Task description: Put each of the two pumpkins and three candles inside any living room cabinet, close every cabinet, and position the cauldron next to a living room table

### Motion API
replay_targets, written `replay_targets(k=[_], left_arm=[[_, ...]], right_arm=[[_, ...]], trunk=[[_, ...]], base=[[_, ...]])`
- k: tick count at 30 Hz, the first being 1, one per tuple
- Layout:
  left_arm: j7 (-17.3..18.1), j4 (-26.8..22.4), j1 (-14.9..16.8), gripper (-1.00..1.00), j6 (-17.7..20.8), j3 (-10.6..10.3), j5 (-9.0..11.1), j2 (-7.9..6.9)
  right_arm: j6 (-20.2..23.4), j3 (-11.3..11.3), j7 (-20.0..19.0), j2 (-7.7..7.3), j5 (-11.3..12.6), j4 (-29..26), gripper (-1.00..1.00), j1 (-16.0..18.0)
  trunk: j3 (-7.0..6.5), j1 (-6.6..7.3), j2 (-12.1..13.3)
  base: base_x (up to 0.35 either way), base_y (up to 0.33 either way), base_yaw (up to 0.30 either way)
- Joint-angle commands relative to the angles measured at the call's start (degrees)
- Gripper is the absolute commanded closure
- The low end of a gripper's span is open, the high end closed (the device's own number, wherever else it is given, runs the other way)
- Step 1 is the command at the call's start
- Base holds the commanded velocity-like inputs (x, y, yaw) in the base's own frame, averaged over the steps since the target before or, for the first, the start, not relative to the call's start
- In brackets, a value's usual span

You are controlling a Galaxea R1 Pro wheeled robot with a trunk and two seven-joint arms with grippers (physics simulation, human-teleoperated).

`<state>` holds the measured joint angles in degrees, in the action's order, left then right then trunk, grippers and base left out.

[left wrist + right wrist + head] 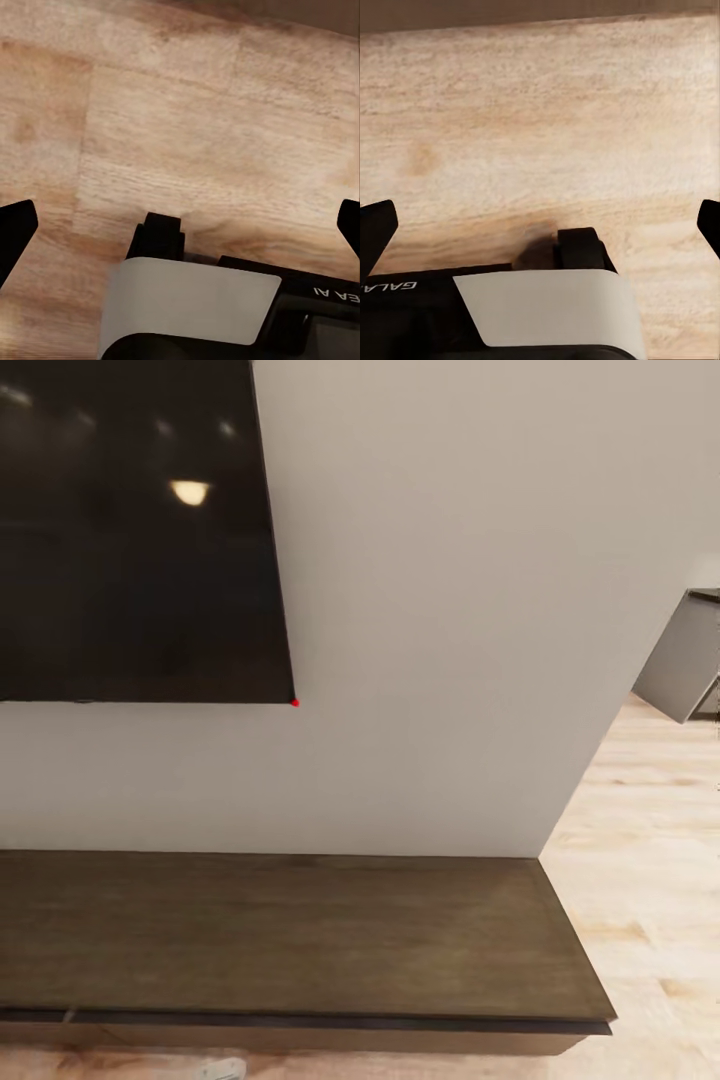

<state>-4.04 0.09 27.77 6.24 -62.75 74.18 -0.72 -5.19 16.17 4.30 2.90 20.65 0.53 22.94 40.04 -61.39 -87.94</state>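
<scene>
Head view – cabinet [300, 935] cut off at left, drawer fronts hidden, both hands [180, 225] [540, 225] spread wide – empty.

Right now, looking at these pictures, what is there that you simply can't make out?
- Long low dark-brown wood cabinet, head view: its front lies below the top's edge, so open or shut is unclear; its left end is cut off.
- Black wall screen, head view: cut off at top and left.
- Left gripper and right gripper, wrist views: fingertips run off the edges, over the pale wood floor.

Cabinet [300, 930] & TV [130, 530] cut off at frame's left edge.
</scene>
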Motion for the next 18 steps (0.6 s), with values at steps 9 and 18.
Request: replay_targets(k=[9,18], left_arm=[[0.00,0.00,0.00,-1.00,0.00,0.00,0.00,0.01],[0.00,0.05,0.00,-1.00,0.03,-0.04,-0.19,-0.02]], right_arm=[[0.04,0.00,0.12,0.10,0.00,-0.06,-1.00,0.00],[0.01,0.02,0.03,0.18,0.00,-0.17,-1.00,0.00]], trunk=[[0.00,0.00,0.00],[0.00,0.00,0.00]], base=[[-0.322,-0.075,0.000],[-0.246,-0.050,0.000]])
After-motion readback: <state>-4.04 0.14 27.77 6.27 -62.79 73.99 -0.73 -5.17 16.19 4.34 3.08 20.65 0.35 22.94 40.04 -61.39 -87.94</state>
